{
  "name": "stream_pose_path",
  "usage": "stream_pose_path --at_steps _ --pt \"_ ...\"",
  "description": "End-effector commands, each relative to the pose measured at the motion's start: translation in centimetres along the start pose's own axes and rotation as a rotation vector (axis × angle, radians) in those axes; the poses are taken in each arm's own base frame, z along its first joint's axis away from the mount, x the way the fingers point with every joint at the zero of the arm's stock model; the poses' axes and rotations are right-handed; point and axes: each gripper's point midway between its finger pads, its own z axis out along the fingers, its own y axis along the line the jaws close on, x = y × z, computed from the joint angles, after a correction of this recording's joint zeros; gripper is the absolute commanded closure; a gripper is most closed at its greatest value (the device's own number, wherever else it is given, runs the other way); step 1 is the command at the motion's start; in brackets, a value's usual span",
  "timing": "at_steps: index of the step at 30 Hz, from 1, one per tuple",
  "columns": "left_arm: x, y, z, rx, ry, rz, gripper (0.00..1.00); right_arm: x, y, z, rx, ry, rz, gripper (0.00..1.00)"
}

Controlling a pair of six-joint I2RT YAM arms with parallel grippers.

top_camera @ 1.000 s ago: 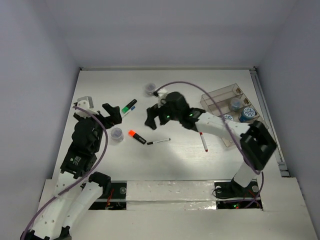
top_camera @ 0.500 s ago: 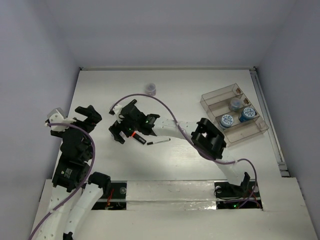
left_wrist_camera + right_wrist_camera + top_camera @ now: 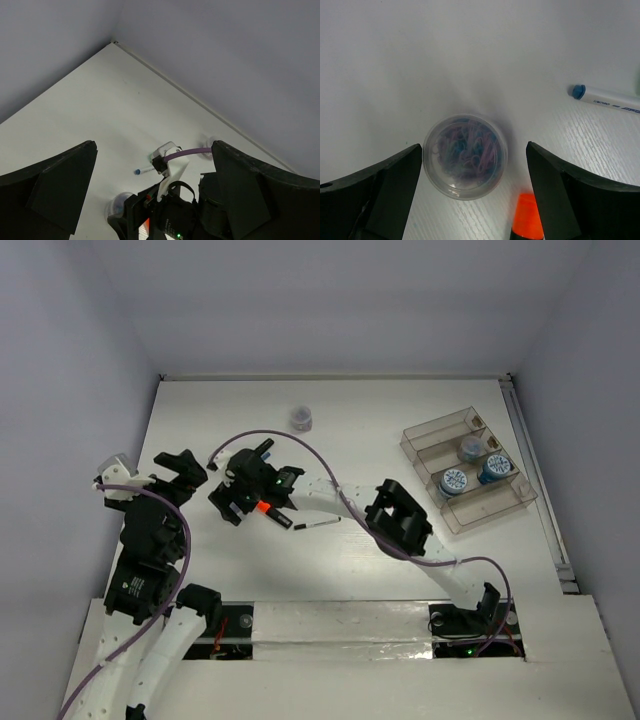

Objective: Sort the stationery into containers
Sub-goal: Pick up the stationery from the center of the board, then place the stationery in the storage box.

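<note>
My right gripper (image 3: 232, 506) is open and hangs over a small clear pot of coloured clips (image 3: 465, 156), one finger on each side of it. The orange-capped black marker (image 3: 272, 513) lies just right of it; its cap shows in the right wrist view (image 3: 527, 220). A white pen with a blue tip (image 3: 607, 97) lies beyond, and it also shows in the left wrist view (image 3: 142, 170). The thin black-and-white pen (image 3: 318, 524) lies further right. My left gripper (image 3: 180, 466) is open and empty at the far left. The clear tray (image 3: 430, 430) holds three pots. The red-capped pen is hidden.
A greyish pot (image 3: 300, 418) stands alone near the back wall. My right arm (image 3: 400, 520) stretches across the table's middle with its purple cable (image 3: 330, 455) looping above it. White walls close in the left, back and right edges.
My right gripper has swung left from the table's middle and come down over the clip pot. My left gripper has drawn back to the left, away from the green-capped marker.
</note>
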Motion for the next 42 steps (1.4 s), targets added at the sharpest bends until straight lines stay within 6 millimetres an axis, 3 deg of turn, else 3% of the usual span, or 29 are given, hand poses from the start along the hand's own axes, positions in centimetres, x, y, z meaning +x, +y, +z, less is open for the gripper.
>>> stream_pose_path --at_steps 1,2,5,7,9,11,12,13,14,15,16,17,18,20,21,22,23,27,34,42 --pt "-1.2 -1.2 -0.3 0.057 -0.029 -0.018 0.01 -2.1 0.8 0.2 -0.008 -0.05 -0.014 0.14" --pt "-1.2 -1.2 -0.3 0.06 -0.029 -0.016 0.01 -2.1 0.7 0.2 -0.002 -0.05 -0.009 0.28" --pt "-1.2 -1.2 -0.3 0.064 -0.029 -0.015 0.01 -3.3 0.4 -0.4 0.03 -0.083 0.011 0.5" --pt "-1.2 -1.3 -0.4 0.068 -0.027 -0.013 0.01 -5.1 0.1 -1.6 0.057 -0.13 0.018 0.52" --pt "-1.1 -1.5 -0.4 0.077 -0.025 -0.012 0.01 -8.8 -0.6 -5.0 0.123 -0.245 0.01 0.53" --pt "-1.0 -1.7 -0.5 0.092 -0.017 -0.008 0.01 -11.9 -2.8 -8.5 0.181 -0.343 0.032 0.56" --pt "-1.0 -1.7 -0.5 0.094 -0.016 -0.007 0.01 -13.2 -3.6 -12.0 0.204 -0.388 0.048 0.57" --pt "-1.0 -1.8 -0.5 0.097 -0.017 -0.007 0.01 -14.0 -6.6 -14.5 0.251 -0.428 0.079 0.59" --pt "-1.0 -2.1 -0.7 0.114 -0.013 -0.006 0.01 -14.7 -8.3 -16.8 0.286 -0.474 0.102 0.6" --pt "-1.0 -2.1 -0.7 0.117 -0.012 -0.006 0.01 -14.0 -9.8 -20.3 0.32 -0.492 0.144 0.6" --pt "-1.0 -2.2 -0.8 0.121 -0.013 -0.004 0.01 -13.4 -11.6 -22.3 0.357 -0.501 0.177 0.6" --pt "-0.8 -2.4 -0.8 0.135 -0.006 -0.003 0.01 -12.0 -16.0 -24.9 0.453 -0.5 0.232 0.6" --pt "-0.8 -2.6 -0.9 0.145 -0.004 0.002 0.01 -10.7 -17.9 -26.9 0.502 -0.503 0.279 0.6" --pt "-0.7 -2.9 -1.0 0.161 0.002 0.002 0.01 -6.3 -21.4 -31.3 0.632 -0.476 0.356 0.6" --pt "-0.8 -2.9 -1.1 0.163 0.002 0.001 0.01 -3.8 -25.2 -34.4 0.748 -0.468 0.415 0.6" --pt "-0.6 -3.0 -1.2 0.173 0.007 0.003 0.01 -1.1 -26.4 -36.8 0.812 -0.448 0.453 0.6" --pt "-0.6 -3.1 -1.2 0.178 0.007 0.002 0.01 1.7 -30.0 -40.4 0.91 -0.456 0.527 0.6" --pt "-0.2 -3.8 -1.3 0.212 0.024 0.009 0.01 7.8 -34.0 -46.5 1.036 -0.46 0.679 0.6" --pt "0.5 -4.2 -1.3 0.228 0.046 0.023 0.01 12.3 -37.3 -46.0 1.102 -0.333 0.759 0.61" --pt "0.5 -4.4 -1.3 0.233 0.046 0.025 0.01 16.3 -38.9 -45.6 1.149 -0.243 0.841 0.6"
